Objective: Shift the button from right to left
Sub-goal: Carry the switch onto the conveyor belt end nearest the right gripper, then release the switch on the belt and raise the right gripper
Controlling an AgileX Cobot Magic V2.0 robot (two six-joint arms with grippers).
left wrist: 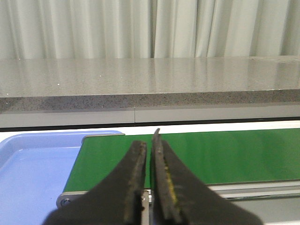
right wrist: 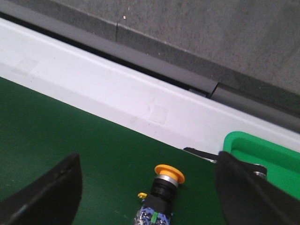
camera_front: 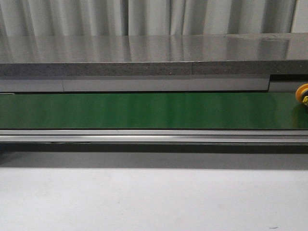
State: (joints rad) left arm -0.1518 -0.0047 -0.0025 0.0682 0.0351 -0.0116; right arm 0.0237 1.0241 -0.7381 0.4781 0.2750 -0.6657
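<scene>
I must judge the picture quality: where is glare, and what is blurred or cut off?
Front view: pale glare streaks on the green belt; the button is cut off at the right edge. Left wrist view: the shut left end effector is soft, out of focus. Right wrist view: the button is sharp, the right end effector's fingers blurred.

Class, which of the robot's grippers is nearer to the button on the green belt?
Right. The right gripper is open with the button between its fingers; the left gripper, shut, is at the belt's far end by the blue tray.
</scene>
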